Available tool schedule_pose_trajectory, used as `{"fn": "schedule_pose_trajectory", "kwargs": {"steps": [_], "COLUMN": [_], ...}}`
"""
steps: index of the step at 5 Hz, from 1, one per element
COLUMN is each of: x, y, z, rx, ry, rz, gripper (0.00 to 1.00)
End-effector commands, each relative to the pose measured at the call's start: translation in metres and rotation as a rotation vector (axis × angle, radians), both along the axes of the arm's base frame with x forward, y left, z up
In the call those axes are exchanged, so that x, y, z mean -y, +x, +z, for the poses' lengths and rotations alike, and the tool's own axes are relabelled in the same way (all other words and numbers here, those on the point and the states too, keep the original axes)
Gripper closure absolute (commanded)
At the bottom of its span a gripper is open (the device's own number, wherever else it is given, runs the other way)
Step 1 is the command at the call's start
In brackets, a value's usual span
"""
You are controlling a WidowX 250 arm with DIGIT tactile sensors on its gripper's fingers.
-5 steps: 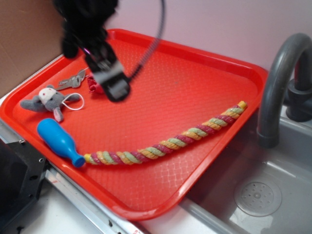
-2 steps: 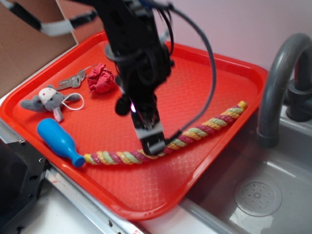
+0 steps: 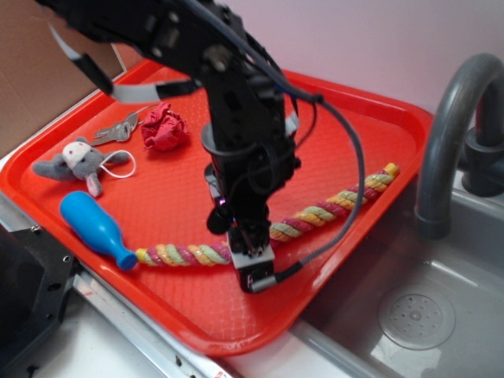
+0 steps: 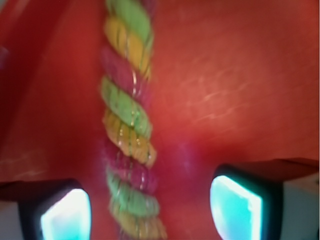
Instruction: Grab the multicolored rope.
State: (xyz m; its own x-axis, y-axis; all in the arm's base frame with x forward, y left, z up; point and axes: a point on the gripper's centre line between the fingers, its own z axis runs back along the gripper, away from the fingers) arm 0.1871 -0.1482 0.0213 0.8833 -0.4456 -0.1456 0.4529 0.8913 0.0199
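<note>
Exterior view. Red tray [image 3: 346, 150] sits on a pale bench [image 3: 118, 350] beside a grey sink [image 3: 441, 315] with a dark faucet [image 3: 449, 134]. The rope [image 3: 315, 214] lies in a shallow curve across the tray's near half, one end just beside the blue pin [image 3: 94, 227], the other near the tray's right rim. Its middle stretch is hidden behind the black arm [image 3: 236, 134], which comes in from the upper left and points steeply down. The arm's top is cut off by the frame edge. The pincer [image 3: 253, 264] is low over the tray, right at the rope's middle; from here I cannot tell how its jaws stand, as the tip reads as one dark block. A black cable loops from the arm round to the tip, crossing over the rope. On the tray's far left: red cloth ball [image 3: 164, 127], keys [image 3: 116, 131], grey plush toy [image 3: 79, 164], all well apart from the pincer.

Wrist view. Blurred, close. The rope [image 4: 129, 125] runs top to bottom over the red tray floor [image 4: 230, 75], yellow, green and pink strands plain. Two fingertips [image 4: 65, 212] show at the bottom corners, glowing cyan, partly cut off by the frame. They are spread, with the rope between them, nearer the left one. Neither clearly touches it.
</note>
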Motion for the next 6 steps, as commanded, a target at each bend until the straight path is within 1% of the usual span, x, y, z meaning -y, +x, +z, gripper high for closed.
{"fn": "schedule_pose_trajectory", "kwargs": {"steps": [1,2,3,4,5,6], "x": [0.014,0.013,0.012,-0.013,-0.044,-0.065], "y": [-0.003,-0.004,-0.004,0.002,0.015,0.026], "z": [-0.011,-0.011,-0.009,0.007,0.046,0.091], "rx": [-0.007,-0.001,-0.001,-0.001,0.037,0.099], "ry": [0.001,-0.002,0.002,0.001,-0.037,-0.087], "rz": [-0.018,-0.013,-0.004,0.111,0.249,0.372], "gripper": [0.37,1.0,1.0,1.0,1.0,1.0]}}
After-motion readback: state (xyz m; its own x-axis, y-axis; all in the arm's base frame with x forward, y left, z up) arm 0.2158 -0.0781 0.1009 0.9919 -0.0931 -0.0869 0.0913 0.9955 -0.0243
